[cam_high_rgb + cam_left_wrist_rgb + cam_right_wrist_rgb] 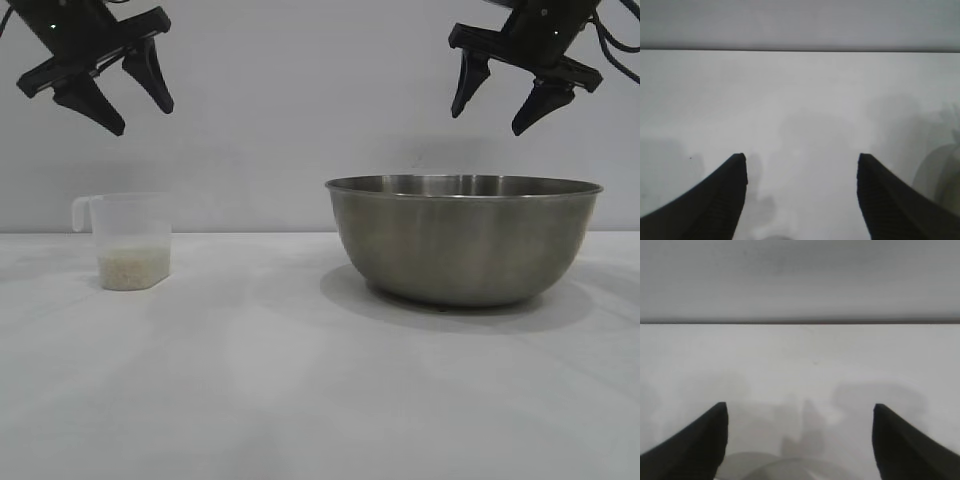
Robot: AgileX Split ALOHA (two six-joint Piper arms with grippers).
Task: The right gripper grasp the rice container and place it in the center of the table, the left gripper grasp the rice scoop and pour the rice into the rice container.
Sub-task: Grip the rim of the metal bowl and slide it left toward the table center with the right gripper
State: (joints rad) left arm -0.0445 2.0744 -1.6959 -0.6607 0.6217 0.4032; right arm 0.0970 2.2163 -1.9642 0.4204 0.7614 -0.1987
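Note:
The rice container, a large steel bowl, stands on the white table at the right. Its rim shows faintly in the right wrist view. The rice scoop, a translucent cup with a loop handle, stands at the left with a layer of rice in its bottom. My right gripper hangs open and empty above the bowl, well clear of its rim; it also shows open in the right wrist view. My left gripper hangs open and empty above the scoop; it shows open in the left wrist view.
A plain grey wall stands behind the table. The table's far edge shows in both wrist views. A faint pale shape at the edge of the left wrist view is too blurred to name.

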